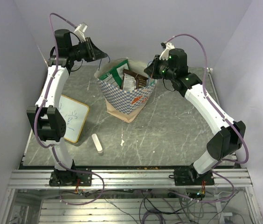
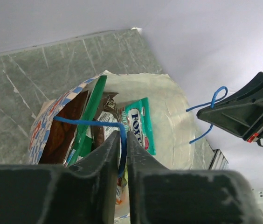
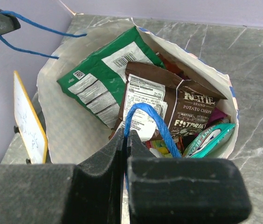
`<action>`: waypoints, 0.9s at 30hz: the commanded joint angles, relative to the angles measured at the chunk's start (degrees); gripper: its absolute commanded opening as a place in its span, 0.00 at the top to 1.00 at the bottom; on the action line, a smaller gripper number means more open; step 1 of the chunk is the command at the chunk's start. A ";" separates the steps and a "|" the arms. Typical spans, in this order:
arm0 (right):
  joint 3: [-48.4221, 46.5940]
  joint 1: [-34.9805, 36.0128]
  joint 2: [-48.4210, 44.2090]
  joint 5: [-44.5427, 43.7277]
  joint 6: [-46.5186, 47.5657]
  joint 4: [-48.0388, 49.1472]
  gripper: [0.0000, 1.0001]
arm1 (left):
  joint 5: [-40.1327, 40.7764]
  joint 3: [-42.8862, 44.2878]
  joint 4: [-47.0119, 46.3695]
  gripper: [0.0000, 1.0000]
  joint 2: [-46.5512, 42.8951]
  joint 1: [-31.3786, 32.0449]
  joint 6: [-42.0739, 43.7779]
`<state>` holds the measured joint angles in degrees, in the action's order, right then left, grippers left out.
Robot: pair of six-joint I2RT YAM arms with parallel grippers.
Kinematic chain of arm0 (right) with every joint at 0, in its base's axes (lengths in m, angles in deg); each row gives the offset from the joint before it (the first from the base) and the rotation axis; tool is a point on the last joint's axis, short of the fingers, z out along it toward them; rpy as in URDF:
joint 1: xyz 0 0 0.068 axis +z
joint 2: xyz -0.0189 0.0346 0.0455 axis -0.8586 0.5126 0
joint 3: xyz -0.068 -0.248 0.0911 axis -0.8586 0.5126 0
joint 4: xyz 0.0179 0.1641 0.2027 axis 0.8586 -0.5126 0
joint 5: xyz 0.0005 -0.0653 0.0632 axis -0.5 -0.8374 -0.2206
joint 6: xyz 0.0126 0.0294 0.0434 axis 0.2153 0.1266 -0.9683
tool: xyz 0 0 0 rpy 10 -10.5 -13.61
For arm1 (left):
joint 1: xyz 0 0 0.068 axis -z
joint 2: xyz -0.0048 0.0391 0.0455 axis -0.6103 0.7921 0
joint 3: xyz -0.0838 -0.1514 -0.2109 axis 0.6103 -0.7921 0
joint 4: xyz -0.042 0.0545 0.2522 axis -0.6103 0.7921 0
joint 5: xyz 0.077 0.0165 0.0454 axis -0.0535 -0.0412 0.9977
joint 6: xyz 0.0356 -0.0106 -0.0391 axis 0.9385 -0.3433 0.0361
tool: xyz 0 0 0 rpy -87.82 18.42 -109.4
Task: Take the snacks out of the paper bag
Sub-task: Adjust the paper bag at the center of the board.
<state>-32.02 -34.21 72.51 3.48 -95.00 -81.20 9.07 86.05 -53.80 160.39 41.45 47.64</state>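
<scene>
- Left jaws pinched almost shut on the paper bag's [image 1: 128, 100] left cord handle [image 2: 88, 123].
- Right jaws clamped tight on the right cord handle [image 3: 146, 112].
- Bag upright mid-counter [image 1: 183, 135], holding a green packet [image 3: 102, 74] and a Kettle chips packet [image 3: 193, 106].

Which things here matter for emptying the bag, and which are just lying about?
Job: paper bag, blue cord handles, green packet, brown Kettle chips bag, teal Fox's packet.
Lying about: whiteboard, white cylinder.
</scene>
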 commanded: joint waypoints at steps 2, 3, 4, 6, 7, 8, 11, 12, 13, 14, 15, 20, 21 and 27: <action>0.15 -0.17 -3.31 -0.29 0.81 0.42 1.00 | 1.31 -0.44 -1.50 0.92 -1.98 0.73 -1.66; 1.01 -0.16 -3.87 -0.05 0.92 0.42 1.00 | 2.35 -1.21 -2.64 0.93 -2.59 0.73 -2.92; 1.88 -0.14 -4.56 0.17 1.02 0.48 1.00 | 3.17 -1.69 -4.03 0.93 -3.10 0.73 -3.97; 3.97 0.19 -6.38 0.64 1.10 0.92 1.00 | 5.26 -1.49 -4.74 0.93 -3.47 0.73 -5.92; 4.88 0.45 -7.18 0.91 1.46 1.02 1.00 | 6.19 -1.11 -5.24 0.93 -3.36 0.73 -6.72; 5.39 0.79 -7.85 1.00 1.76 1.09 1.00 | 6.37 -0.82 -6.40 0.93 -3.12 0.80 -7.90; 5.93 1.15 -9.85 1.74 0.76 0.93 1.00 | 6.04 2.74 -5.91 0.93 -1.77 0.82 -10.33; 6.41 1.15 -10.55 2.18 0.57 1.21 1.00 | 5.66 3.63 -5.94 0.93 -1.48 0.82 -11.01; 7.12 1.15 -11.08 2.57 0.43 1.47 1.00 | 5.10 3.66 -7.23 0.93 -1.39 0.82 -12.41; 7.60 1.15 -11.41 2.65 0.29 1.32 1.00 | 4.97 3.43 -8.59 0.93 -1.56 0.82 -13.92; 7.76 1.15 -11.36 2.64 0.09 0.72 1.00 | 5.54 3.34 -9.39 0.93 -1.82 0.79 -15.14; 5.90 1.15 -9.30 6.05 -1.61 -2.83 1.00 | 11.34 4.47 -10.58 0.93 -3.32 0.16 -17.97; 5.87 1.35 -8.95 7.29 -2.09 -2.74 1.00 | 11.73 5.61 -10.78 0.93 -2.94 -0.02 -18.16; 4.39 3.83 -6.83 8.23 -3.99 -0.48 1.00 | 11.04 16.61 -11.37 0.93 2.87 -0.91 -19.30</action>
<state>-24.65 -32.42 63.94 9.28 -97.06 -83.97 19.56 93.68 -57.47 161.94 41.47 31.03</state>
